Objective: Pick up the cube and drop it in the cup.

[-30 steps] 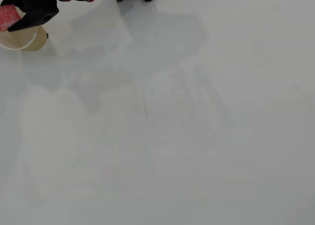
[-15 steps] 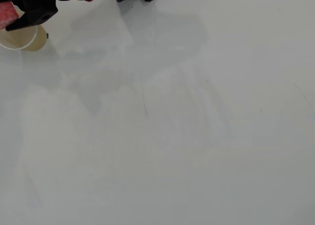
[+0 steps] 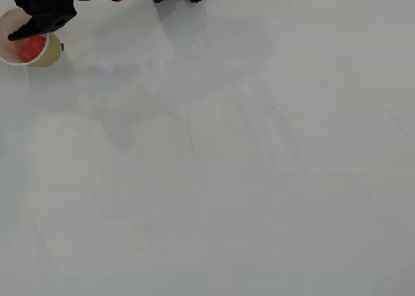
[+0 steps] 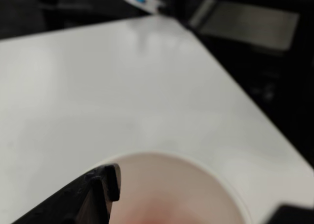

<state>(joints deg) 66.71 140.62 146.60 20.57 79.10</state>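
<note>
The cube (image 3: 30,48) is now lying inside the cup (image 3: 8,18), where 0.5 s ago it was still pinched in the gripper (image 3: 16,25) above the rim. In the overhead view, the black gripper is hanging over the cup's upper edge with nothing between its fingers, which are standing apart. In the wrist view, 1 dark fingertip (image 4: 105,182) is showing just over the cup's (image 4: 223,185) white rim.
</note>
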